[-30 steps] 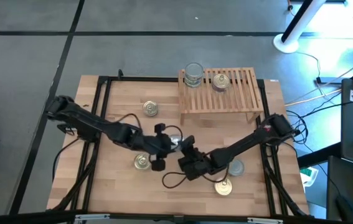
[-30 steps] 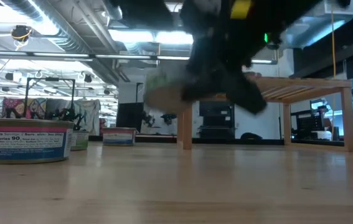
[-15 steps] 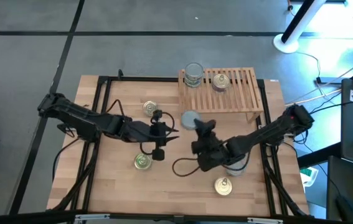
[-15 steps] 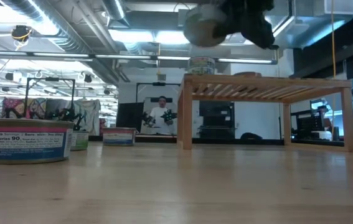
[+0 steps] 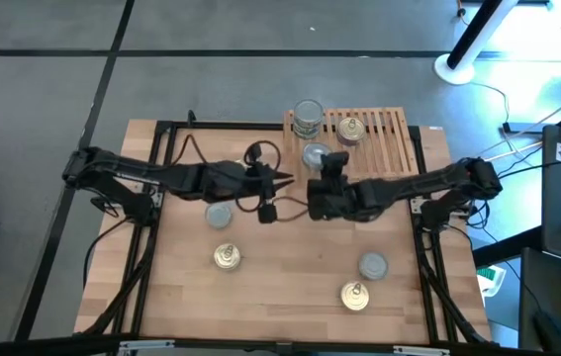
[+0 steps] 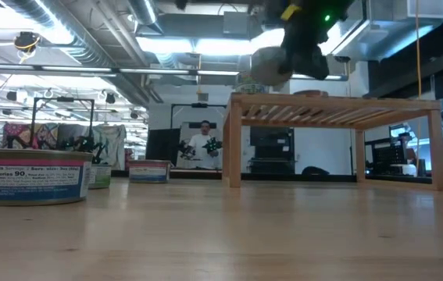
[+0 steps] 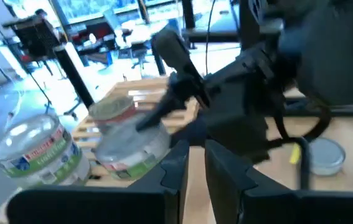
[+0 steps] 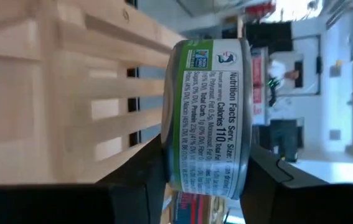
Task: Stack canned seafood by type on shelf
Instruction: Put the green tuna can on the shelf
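My right gripper (image 5: 324, 164) is shut on a silver-topped, green-labelled tin (image 5: 316, 155) just above the left near part of the light-wood slatted shelf (image 5: 379, 148). In the low view the tin (image 6: 266, 66) hangs a little above the shelf top (image 6: 338, 100). A stack of silver-topped tins (image 5: 307, 117) and a gold-topped tin (image 5: 350, 129) stand on the shelf. My left gripper (image 5: 280, 182) is shut and empty, just left of the held tin and above the table. Its own view (image 7: 195, 158) shows the held tin (image 7: 126, 134). My right gripper pinches the tin between its two fingers, one on each flat end (image 8: 175, 155), at the rim nearest the wrist. The gripper is rolled on its side and its fingers (image 8: 145, 177) come in level from the table's right. The tin is tilted, top up, clear of the shelf.
On the table stand a silver-topped tin (image 5: 220, 214), a gold-topped tin (image 5: 226, 257), another silver-topped one (image 5: 373, 265) and another gold-topped one (image 5: 356, 295). The nearest tin fills the low view's left (image 6: 33, 178). A black frame (image 5: 161, 158) runs along the table's sides.
My right gripper has carried the silver-topped tin from the table's middle up and toward the far edge, to just above the shelf's left part. My left gripper has moved from the middle toward the far edge and now lies over the spot where a gold-topped tin showed.
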Motion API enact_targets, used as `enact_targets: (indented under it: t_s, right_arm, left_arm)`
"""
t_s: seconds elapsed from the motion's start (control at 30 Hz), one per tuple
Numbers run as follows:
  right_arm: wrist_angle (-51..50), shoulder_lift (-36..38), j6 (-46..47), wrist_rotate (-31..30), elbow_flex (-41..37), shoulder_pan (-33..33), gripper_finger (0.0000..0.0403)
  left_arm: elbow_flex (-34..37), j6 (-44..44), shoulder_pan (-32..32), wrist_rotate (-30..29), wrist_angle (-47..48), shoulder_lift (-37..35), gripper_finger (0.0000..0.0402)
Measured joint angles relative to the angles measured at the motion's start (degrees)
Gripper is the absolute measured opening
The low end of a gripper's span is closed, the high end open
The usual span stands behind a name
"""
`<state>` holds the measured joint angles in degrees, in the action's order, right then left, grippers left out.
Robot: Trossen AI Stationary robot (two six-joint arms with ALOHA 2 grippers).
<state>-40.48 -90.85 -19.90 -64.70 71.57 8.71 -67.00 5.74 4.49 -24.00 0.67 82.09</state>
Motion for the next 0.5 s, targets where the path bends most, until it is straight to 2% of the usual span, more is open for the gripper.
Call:
enact_targets:
  t_s: [0.1,0.23,0.5]
  right_arm:
    - [0.96,0.02,-1.95,0.43,0.0,-2.88,0.0146]
    - [3.01,0.02,-3.17,5.42,0.0,-6.01,0.0147]
    - [7.27,0.02,-7.59,10.17,0.0,-7.63,0.0147]
  left_arm:
    - [0.02,-0.29,-2.32,1.84,-0.12,1.47,0.0034]
    - [0.04,-0.44,-5.4,1.91,-0.58,3.48,0.0021]
    - [0.04,-0.62,-9.56,5.27,-2.25,6.31,0.0003]
